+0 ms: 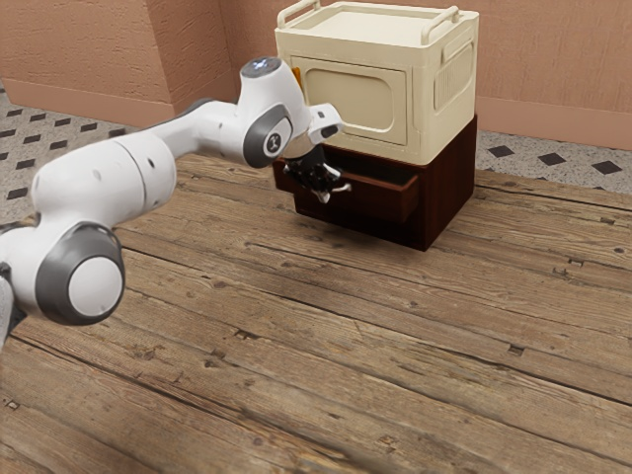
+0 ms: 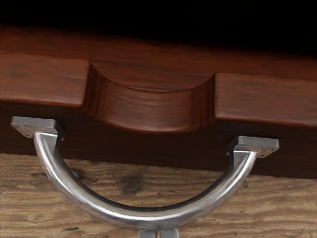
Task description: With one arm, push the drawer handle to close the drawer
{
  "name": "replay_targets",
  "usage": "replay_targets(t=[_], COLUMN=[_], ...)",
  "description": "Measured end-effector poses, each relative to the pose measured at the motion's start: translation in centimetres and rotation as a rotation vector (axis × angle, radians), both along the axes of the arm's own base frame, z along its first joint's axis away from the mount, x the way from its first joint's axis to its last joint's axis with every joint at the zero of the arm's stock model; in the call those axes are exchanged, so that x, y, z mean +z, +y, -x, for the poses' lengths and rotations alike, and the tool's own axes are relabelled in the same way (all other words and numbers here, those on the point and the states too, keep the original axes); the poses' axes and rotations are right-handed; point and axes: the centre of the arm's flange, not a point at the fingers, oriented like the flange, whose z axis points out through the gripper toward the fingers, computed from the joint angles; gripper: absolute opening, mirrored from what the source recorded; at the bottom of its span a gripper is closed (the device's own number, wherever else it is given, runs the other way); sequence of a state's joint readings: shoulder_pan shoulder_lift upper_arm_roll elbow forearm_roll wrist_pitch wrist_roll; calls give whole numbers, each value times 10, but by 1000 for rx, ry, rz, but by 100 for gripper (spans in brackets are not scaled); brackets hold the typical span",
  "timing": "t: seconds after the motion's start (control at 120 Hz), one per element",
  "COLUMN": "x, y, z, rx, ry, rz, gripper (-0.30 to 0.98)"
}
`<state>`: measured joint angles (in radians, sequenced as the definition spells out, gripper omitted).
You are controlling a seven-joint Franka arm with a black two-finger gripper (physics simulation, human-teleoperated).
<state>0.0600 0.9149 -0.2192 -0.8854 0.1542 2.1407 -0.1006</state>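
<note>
Wrist view: pincer (image 2: 158, 234) sat pressed together, bottom center, at outer side of handle (image 2: 148, 214), likely to push drawer (image 2: 39, 77) in.

Exterior view: moderate, diffuse illumination, apparently from above; the top of the cream cabinet (image 1: 355, 99) is palest, and its side facing the exterior view's right is more muted. The white arm (image 1: 104, 183) grades softly to grey on its undersides. A faint, soft-edged shadow lies on the plank floor (image 1: 326, 336) below the dark wooden base (image 1: 449, 183), where shadow and dark wood are perhaps not fully separable. Wrist view: the drawer front (image 2: 148, 109) is dim below its warmly lit upper edge, black lies beyond, and the metal handle (image 2: 143, 214) carries glossy, whitish highlights.
</note>
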Motion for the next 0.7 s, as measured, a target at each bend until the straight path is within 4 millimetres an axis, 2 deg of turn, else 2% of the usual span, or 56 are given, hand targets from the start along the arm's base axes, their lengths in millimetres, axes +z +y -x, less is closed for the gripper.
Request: replay_targets(t=[0.475,0.7], x=[-2,-12], y=[12,6], z=[-7,-10], rx=[20,13], ry=[-45,-60], rz=[-9,-5], gripper=[-10,-10])
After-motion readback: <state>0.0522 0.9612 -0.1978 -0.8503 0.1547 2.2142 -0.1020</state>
